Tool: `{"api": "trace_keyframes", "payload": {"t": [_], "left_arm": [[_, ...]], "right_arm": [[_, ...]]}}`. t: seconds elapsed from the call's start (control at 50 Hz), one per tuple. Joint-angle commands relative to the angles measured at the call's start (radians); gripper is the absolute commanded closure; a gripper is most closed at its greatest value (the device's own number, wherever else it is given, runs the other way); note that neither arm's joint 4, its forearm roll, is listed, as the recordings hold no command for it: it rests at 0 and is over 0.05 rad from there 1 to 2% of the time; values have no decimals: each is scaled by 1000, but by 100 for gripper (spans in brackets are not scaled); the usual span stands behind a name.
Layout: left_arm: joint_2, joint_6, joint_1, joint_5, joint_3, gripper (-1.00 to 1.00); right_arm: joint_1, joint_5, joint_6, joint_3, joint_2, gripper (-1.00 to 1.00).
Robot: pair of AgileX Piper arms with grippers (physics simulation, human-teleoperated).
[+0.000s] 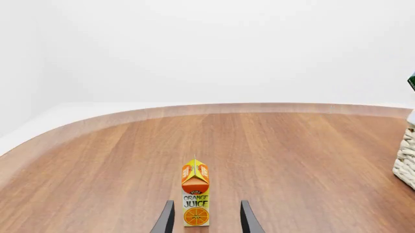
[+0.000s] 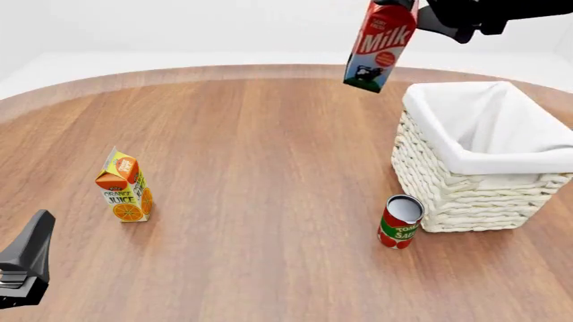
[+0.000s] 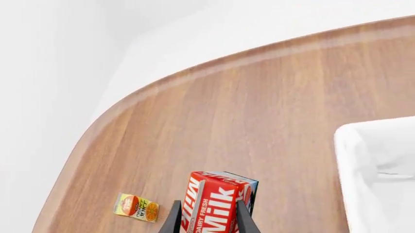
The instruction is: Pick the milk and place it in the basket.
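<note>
Held high at the top of the front view, right of centre: the milk (image 2: 380, 45), tilted, its green base pointing down and left, well clear of the table (image 2: 268, 201). Clamped at its upper end by the right gripper (image 2: 407, 8), dark, entering from the upper right corner. Seen also in the right wrist view, with the two fingers (image 3: 174, 221) pressed on both sides of the carton (image 3: 217, 201), red face with white lettering between them.

Stood at the right side of the front view: the basket (image 2: 447, 194), white cloth folded over its rim, its opening just below and to the right of the hanging carton. Not yet inside it, the carton.

Placed just beside the basket's near left corner: a red can (image 2: 399, 222), upright. Left alone at the left side of the front view: an orange juice carton (image 2: 125, 188), upright.

Parked at the lower left corner: the left gripper (image 2: 25, 265). Spread apart in the left wrist view, its fingers (image 1: 164, 218), grasping nothing, the juice carton (image 1: 195, 194) showing between them.
</note>
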Motion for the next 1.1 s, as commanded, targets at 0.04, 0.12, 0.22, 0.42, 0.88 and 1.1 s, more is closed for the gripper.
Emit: {"api": "trace_keyframes", "payload": {"t": [0.04, 0.12, 0.22, 0.42, 0.88, 1.1], "left_arm": [[0, 0, 0, 0, 0, -100], [0, 0, 0, 0, 0, -100], [0, 0, 0, 0, 0, -100], [0, 0, 0, 0, 0, -100], [0, 0, 0, 0, 0, -100], [0, 0, 0, 0, 0, -100]], "right_arm": [[-42, 0, 6, 0, -42, 100], [-55, 2, 4, 0, -47, 100], [-70, 2, 1, 2, -52, 100], [-100, 4, -1, 9, -59, 100], [-180, 20, -5, 9, -90, 100], [-223, 25, -6, 23, -108, 100]]}}
